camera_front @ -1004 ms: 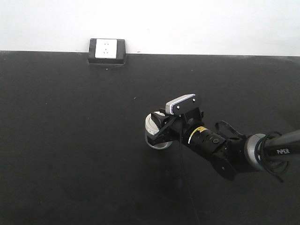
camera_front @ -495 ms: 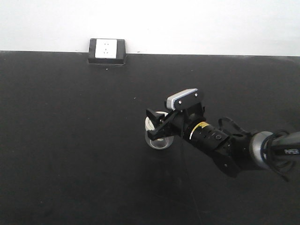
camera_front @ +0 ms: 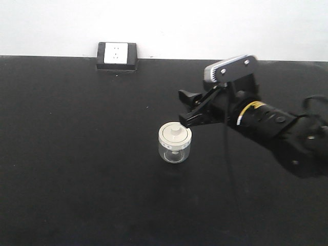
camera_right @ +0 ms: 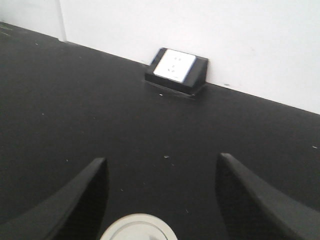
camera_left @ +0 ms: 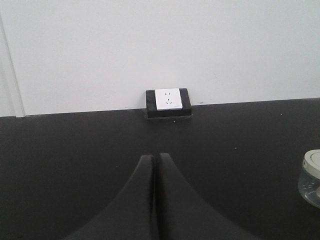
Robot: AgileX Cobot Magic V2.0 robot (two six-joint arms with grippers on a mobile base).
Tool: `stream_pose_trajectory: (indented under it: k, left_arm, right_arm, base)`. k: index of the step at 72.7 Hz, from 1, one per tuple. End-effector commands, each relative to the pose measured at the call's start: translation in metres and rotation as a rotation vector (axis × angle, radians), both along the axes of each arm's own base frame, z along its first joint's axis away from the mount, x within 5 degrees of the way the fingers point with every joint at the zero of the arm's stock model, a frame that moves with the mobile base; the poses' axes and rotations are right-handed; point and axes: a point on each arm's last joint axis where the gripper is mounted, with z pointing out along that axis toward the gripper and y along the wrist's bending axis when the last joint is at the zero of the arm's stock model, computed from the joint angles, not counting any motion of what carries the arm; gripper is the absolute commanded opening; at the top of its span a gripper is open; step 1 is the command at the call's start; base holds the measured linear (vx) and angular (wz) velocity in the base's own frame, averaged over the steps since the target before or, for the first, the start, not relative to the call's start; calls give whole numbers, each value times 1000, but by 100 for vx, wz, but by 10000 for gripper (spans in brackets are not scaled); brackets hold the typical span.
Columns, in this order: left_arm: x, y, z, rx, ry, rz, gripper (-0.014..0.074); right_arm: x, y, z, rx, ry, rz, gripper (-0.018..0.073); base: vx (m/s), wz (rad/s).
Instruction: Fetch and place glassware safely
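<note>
The glassware, a small clear glass jar (camera_front: 175, 144) with a cream-white lid and centre knob, stands upright on the black table (camera_front: 77, 154). My right gripper (camera_front: 185, 108) is open and empty, raised above and to the right of the jar, clear of it. In the right wrist view the jar's lid (camera_right: 137, 229) shows at the bottom edge between the spread fingers, with the gripper (camera_right: 161, 159) above it. The jar's edge also shows at the far right of the left wrist view (camera_left: 311, 177). My left gripper (camera_left: 154, 156) is shut and empty, to the left of the jar.
A black box with a white socket face (camera_front: 117, 55) sits at the table's back edge against the white wall; it also shows in the left wrist view (camera_left: 168, 102) and the right wrist view (camera_right: 176, 69).
My right gripper has let go of the jar, opened, and lifted up and to the right. The jar stays standing on the table.
</note>
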Motion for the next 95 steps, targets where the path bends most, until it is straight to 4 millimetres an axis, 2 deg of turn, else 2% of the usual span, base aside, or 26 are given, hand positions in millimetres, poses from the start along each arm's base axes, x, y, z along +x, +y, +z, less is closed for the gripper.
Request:
stream_pose_trajectory:
  k: [1, 9, 18, 25, 45, 65, 76, 85, 92, 95]
  left_arm:
    - [1, 0, 14, -20, -80, -3, -7]
    - [1, 0, 14, -20, -80, -3, -7]
    - [1, 0, 14, -20, -80, -3, -7]
    - [1, 0, 14, -20, -80, -3, -7]
    - [1, 0, 14, -20, -80, -3, -7]
    - [1, 0, 14, -20, -80, -3, -7]
    - [1, 0, 14, -20, -80, -3, -7]
    - [1, 0, 14, -20, -77, -3, -7]
    - [1, 0, 14, -19, -75, -2, -7]
    - [1, 0, 14, -19, -73, -2, -7]
  right_arm:
    - [-19, -13, 44, 18, -79, -22, 454]
    - [-43, -25, 62, -4, -103, -34, 454]
    - [-73, -38, 67, 1, -161, -26, 454]
    - [-107, -53, 69, 24, -209, -28, 454]
    - [-179, -88, 55, 73, -273, -57, 454]
    - [-241, -121, 27, 156, -267, -115, 454]
    - [-261, -131, 7, 187, -304, -121, 436]
    - [-268, -134, 5, 206, -335, -121, 372]
    - [-265, -133, 2, 192, -305, -125, 236]
    - [-265, -133, 3, 189, -308, -125, 147]
  base:
    - [0, 0]
    - [0, 0]
    - [0, 0]
    - [0, 0]
    - [0, 0]
    - [0, 0]
    - [0, 0]
    - [0, 0]
    - [0, 0]
    - [0, 0]
